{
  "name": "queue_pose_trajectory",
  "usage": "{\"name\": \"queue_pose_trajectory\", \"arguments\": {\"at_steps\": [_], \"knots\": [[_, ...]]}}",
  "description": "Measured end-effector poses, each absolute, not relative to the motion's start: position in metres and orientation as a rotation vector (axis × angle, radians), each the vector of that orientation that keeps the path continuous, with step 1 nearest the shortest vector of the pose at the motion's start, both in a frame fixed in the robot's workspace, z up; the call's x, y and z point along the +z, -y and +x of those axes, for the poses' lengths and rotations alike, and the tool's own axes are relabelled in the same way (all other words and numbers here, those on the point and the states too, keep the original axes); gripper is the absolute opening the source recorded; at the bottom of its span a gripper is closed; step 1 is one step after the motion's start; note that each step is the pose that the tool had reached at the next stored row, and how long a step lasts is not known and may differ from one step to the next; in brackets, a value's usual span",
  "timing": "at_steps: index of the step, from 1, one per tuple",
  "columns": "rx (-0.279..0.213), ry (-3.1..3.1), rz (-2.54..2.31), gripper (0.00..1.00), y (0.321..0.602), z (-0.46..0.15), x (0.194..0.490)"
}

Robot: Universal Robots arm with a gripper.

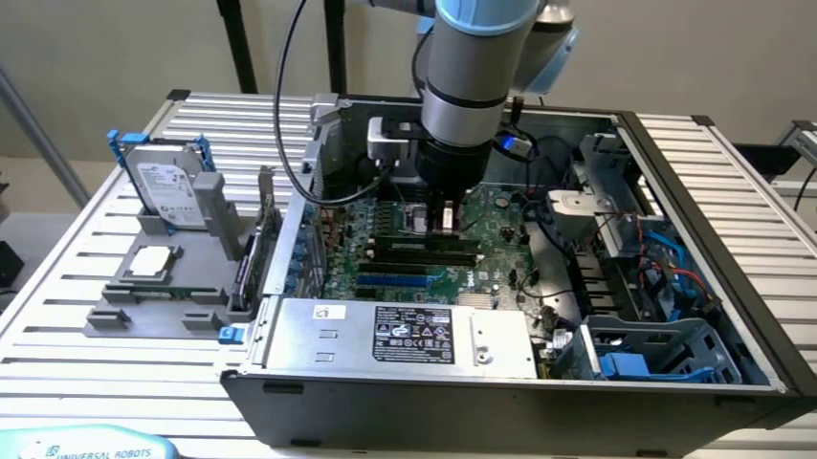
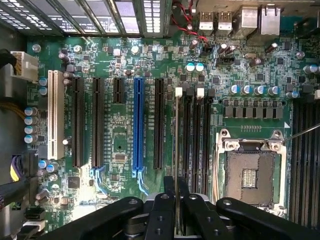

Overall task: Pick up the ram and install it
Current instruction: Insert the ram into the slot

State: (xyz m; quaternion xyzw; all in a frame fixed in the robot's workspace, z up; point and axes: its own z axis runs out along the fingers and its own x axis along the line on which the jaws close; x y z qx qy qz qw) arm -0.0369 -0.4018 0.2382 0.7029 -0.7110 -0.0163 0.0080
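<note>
Vertically, arm [image 1: 473, 76] over motherboard [image 2: 120, 145], hand [image 2: 176, 200] gripping ram [image 2: 176, 150]

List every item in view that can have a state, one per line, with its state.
gripper: shut on the ram, low inside the case over the motherboard.
ram: held edge-on, above a memory slot.
computer case: side panel off, interior exposed.
CPU socket: no processor in it.
blue expansion slot: no card in it.
hard drive: upright in its blue frame, outside the case.
</note>
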Motion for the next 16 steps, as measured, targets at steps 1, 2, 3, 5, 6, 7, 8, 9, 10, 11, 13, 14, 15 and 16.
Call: {"name": "queue_pose_trajectory", "arguments": {"at_steps": [1, 2, 3, 5, 6, 7, 8, 9, 10, 11, 13, 14, 15, 16], "knots": [[-0.049, 2.222, 2.196, 0.13, 0.4005, -0.0369, 0.2380], [-0.048, 2.221, 2.196, 0.13, 0.3992, -0.0369, 0.2377], [-0.046, 2.220, 2.195, 0.13, 0.3980, -0.0369, 0.2374], [-0.037, 2.217, 2.191, 0.13, 0.3965, -0.0369, 0.2366], [-0.029, 2.213, 2.187, 0.13, 0.3960, -0.0369, 0.2359], [-0.021, 2.210, 2.184, 0.13, 0.3956, -0.0369, 0.2352], [-0.014, 2.207, 2.181, 0.13, 0.3952, -0.0369, 0.2345], [-0.010, 2.205, 2.179, 0.13, 0.3948, -0.0369, 0.2340], [-0.008, 2.204, 2.178, 0.13, 0.3946, -0.0368, 0.2337], [-0.008, 2.204, 2.178, 0.13, 0.3943, -0.0368, 0.2334], [-0.008, 2.204, 2.178, 0.13, 0.3939, -0.0369, 0.2331], [-0.008, 2.204, 2.178, 0.13, 0.3938, -0.0369, 0.2330], [-0.008, 2.204, 2.177, 0.13, 0.3937, -0.0369, 0.2329], [-0.008, 2.206, 2.176, 0.13, 0.3935, -0.0369, 0.2326]]}}
